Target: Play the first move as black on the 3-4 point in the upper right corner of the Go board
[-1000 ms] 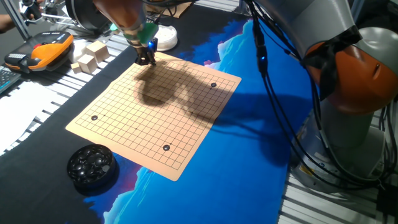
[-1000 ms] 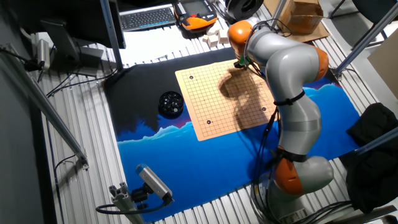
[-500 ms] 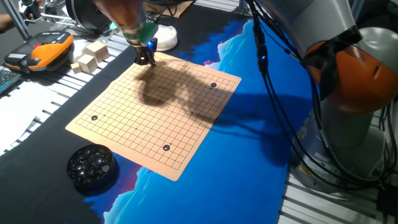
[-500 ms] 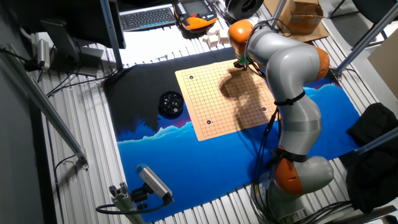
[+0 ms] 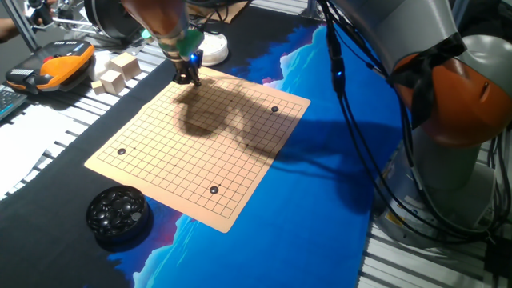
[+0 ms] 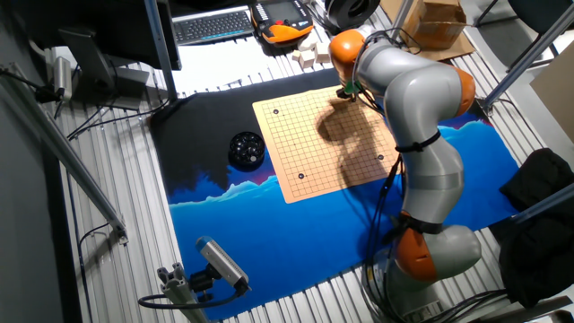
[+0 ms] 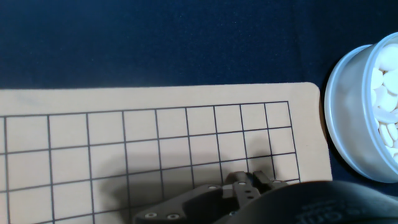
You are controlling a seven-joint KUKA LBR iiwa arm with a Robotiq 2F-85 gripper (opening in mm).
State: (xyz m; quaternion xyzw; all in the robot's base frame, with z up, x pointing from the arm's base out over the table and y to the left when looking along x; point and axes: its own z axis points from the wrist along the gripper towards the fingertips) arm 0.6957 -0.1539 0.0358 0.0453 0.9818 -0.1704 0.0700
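Hovering low over the far corner of the Go board (image 5: pixel 200 144), the gripper (image 5: pixel 189 78) sits close to the worktop's back edge, next to the bowl of white stones (image 7: pixel 367 112). Whether its closed fingers are empty or clamped on a black stone cannot be told; the hand view shows only the dark gripper body above bare grid. Three black stones (image 5: pixel 275 110) already lie near the board's other corners. More black stones fill a dark bowl (image 5: pixel 118 213) off the board's near-left corner, on the worktop (image 5: pixel 320 200).
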